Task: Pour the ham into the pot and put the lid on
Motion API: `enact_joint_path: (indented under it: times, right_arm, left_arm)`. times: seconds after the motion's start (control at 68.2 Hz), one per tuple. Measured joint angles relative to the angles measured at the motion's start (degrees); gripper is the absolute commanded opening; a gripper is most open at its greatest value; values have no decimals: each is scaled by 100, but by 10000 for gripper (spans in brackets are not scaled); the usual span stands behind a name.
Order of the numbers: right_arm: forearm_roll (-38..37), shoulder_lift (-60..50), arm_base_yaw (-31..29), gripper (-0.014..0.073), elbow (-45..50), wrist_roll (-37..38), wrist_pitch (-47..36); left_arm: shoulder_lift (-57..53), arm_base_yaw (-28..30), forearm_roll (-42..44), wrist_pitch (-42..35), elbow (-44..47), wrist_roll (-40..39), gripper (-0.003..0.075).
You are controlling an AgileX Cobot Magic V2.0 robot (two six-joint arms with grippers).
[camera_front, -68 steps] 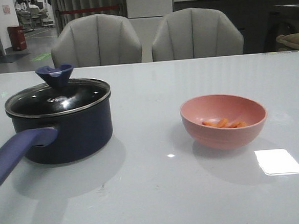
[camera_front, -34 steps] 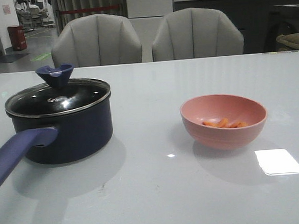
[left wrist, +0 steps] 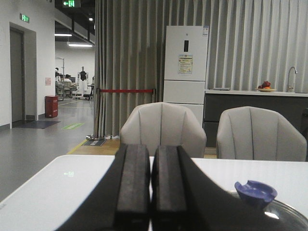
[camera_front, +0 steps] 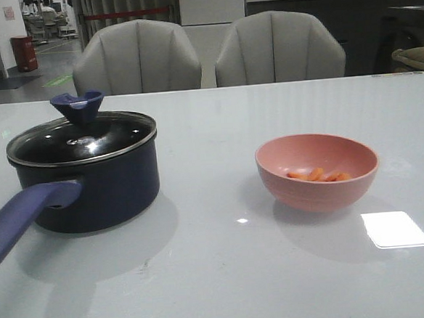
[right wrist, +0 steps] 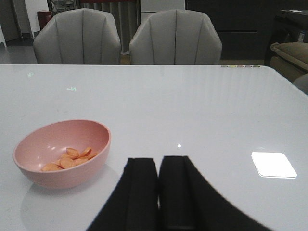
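The dark navy pot [camera_front: 97, 185] stands on the left of the white table, its purplish handle [camera_front: 20, 220] pointing toward the front edge. The glass lid [camera_front: 83, 139] rests on it, with its blue knob [camera_front: 77, 106] on top; the knob [left wrist: 255, 192] also shows in the left wrist view. Orange-pink ham pieces [camera_front: 319, 175] lie in a pink bowl [camera_front: 317, 170] on the right, ham [right wrist: 70, 159] and bowl [right wrist: 62, 151] also showing in the right wrist view. My left gripper [left wrist: 151, 154] is partly open and empty, back from the pot. My right gripper [right wrist: 158, 166] is partly open and empty, beside the bowl.
Two grey chairs [camera_front: 136, 59] [camera_front: 278, 49] stand behind the table's far edge [camera_front: 265, 85]. A bright light patch [camera_front: 394, 229] lies on the tabletop near the bowl. No arm shows in the front view.
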Motion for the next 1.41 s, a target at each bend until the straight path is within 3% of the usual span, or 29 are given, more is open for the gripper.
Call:
enact_joint_path:
  times: [0.366, 0.674, 0.777, 0.909, 0.997, 1.187, 1.407]
  right_arm:
    - [0, 0, 0, 162, 0, 0, 0]
    - [0, 0, 0, 162, 0, 0, 0]
    - [0, 0, 0, 162, 0, 0, 0]
    - [0, 0, 0, 162, 0, 0, 0]
    - [0, 0, 0, 162, 0, 0, 0]
    - [0, 0, 0, 162, 0, 0, 0]
    - [0, 0, 0, 162, 0, 0, 0]
  left_arm:
    - [903, 0, -115, 2591, -1747, 0, 120]
    - [1380, 0, -189, 2887, -1787, 0, 131]
    - [1482, 0, -189, 2926, -1787, 0, 230]
    - [1689, -49, -189, 3121, -1874, 0, 500]
    - [1887, -95, -189, 3212, -2011, 0, 620]
    - [2578, -121, -201, 3579, -2549, 0, 638]
    - [4157, -121, -809, 4072, -3601, 0, 638]
